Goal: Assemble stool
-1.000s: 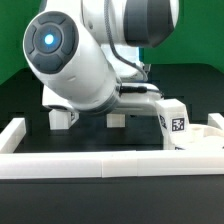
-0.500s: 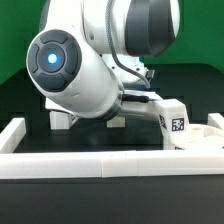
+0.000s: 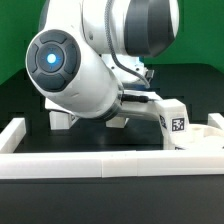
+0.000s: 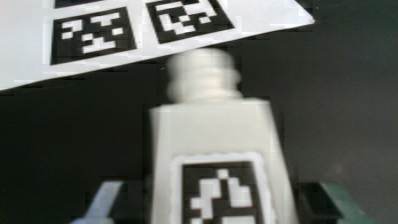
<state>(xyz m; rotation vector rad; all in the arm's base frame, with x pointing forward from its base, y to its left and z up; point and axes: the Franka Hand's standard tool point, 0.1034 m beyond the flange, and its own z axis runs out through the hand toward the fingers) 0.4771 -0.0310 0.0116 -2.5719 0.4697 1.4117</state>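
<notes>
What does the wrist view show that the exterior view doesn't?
Wrist view only: the marker board, and the gripper straddling a tagged leg with its peg end pointing toward that board. Exterior view only: the arm's blue-lit joint, the white rail, and two white parts beyond it. Both: the black table; whether the exterior view's tagged block is that same leg, I cannot tell.

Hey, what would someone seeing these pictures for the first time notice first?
The big white robot arm with its glowing blue ring fills most of the exterior view, behind a long white rail. In the wrist view, a tagged white stool leg sits between the sides of the gripper, its ridged peg pointing toward the marker board.
</notes>
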